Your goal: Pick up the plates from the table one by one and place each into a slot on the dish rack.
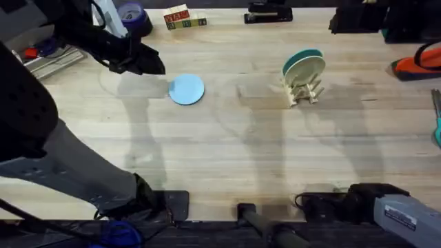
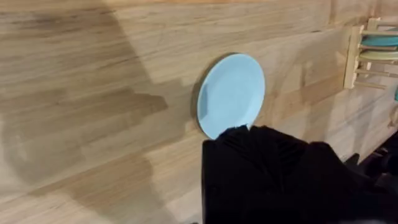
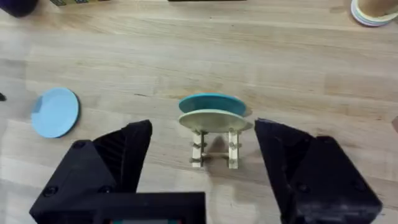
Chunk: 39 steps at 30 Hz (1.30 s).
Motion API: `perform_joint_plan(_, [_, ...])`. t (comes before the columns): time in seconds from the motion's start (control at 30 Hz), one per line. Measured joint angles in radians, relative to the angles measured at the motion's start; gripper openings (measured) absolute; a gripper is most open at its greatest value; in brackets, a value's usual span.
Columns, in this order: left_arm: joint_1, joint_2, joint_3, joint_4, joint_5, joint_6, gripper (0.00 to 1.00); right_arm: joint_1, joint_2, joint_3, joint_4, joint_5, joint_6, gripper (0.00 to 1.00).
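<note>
A light blue plate [image 1: 186,89] lies flat on the table [image 1: 227,151], left of centre. My left gripper [image 1: 157,67] hovers just left of it, its black fingers shut and empty. From the left wrist, the same plate [image 2: 231,93] lies just beyond the gripper [image 2: 267,134]. The dish rack [image 1: 305,89] stands right of centre, with a teal plate [image 1: 303,58] and a cream plate [image 1: 306,69] upright in its slots. In the right wrist view my right gripper [image 3: 202,127] is open, well back from the rack [image 3: 214,149], which holds the cream plate [image 3: 214,119] and the teal plate [image 3: 211,102].
Along the far edge sit a dark blue tape roll [image 1: 131,12], coloured blocks [image 1: 182,17] and a black stapler [image 1: 269,14]. A grey wire tray [image 1: 48,58] is at the far left, and an orange and black tool [image 1: 420,60] at the far right.
</note>
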<state>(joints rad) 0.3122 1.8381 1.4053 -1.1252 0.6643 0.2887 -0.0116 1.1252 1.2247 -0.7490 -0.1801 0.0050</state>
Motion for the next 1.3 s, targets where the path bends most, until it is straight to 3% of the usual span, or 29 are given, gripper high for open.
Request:
perform_joint_plan(0.83, [-0.009,0.001,-0.152,0.122,0.001,0.003,0.042,0.0,0.0,0.0,0.0,0.0,0.0,0.994])
perform_joint_plan(1.07, [-0.009,0.091,-0.154,0.13,0.001,-0.001,0.042,0.0,0.0,0.0,0.0,0.0,0.0,0.995])
perform_joint_plan(1.3, [-0.005,0.187,-0.148,0.11,0.096,-0.009,0.042,0.0,0.0,0.0,0.0,0.0,0.0,0.993])
